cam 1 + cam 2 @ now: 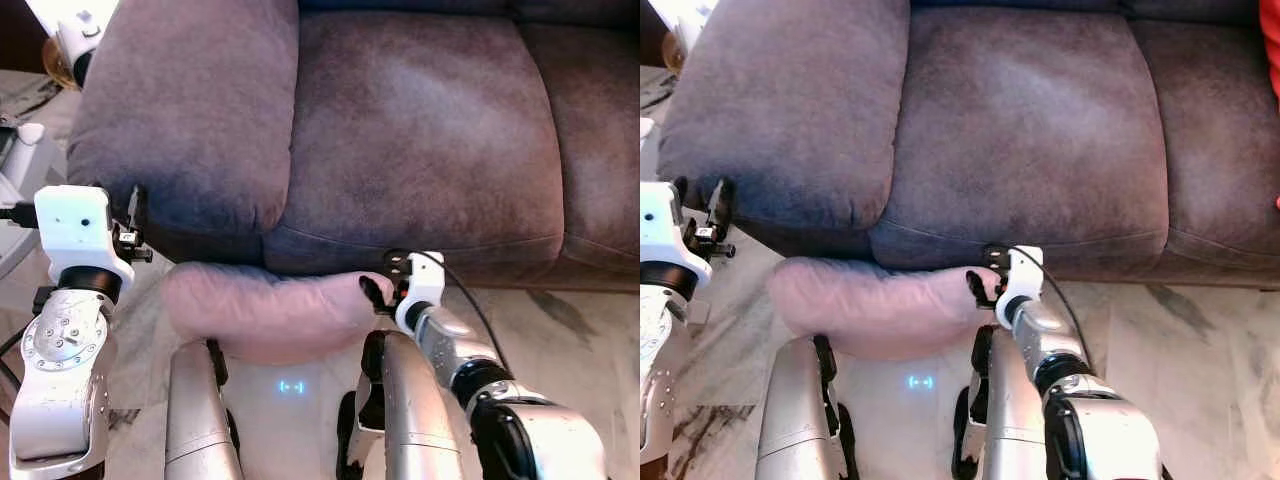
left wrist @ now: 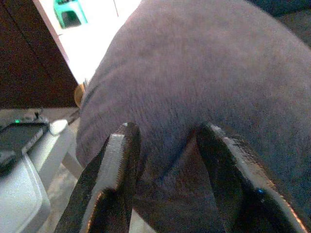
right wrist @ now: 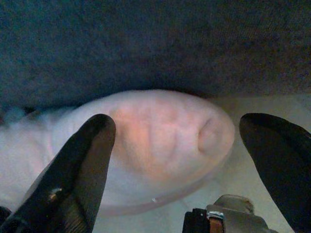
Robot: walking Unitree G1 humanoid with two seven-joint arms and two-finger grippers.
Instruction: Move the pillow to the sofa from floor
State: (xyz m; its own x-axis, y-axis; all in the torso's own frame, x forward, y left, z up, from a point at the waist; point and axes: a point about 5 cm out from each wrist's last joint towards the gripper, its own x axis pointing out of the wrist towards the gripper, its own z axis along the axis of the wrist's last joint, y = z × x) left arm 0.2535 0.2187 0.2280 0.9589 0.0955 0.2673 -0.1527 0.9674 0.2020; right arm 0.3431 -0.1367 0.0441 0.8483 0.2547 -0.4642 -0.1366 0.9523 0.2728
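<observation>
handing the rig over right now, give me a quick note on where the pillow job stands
Right gripper: jaws open, at the right end of the pillow, fingers set wide on either side of that end in the right wrist view; not closed on it.
Left gripper: jaws open, raised by the front of the sofa arm, holding nothing.
Pillow: pink, on the floor against the sofa base, in front of the robot's legs.
Done: approach, right gripper lined up.
Left: close on the pillow, lift it, put it on the seat cushion.
</observation>
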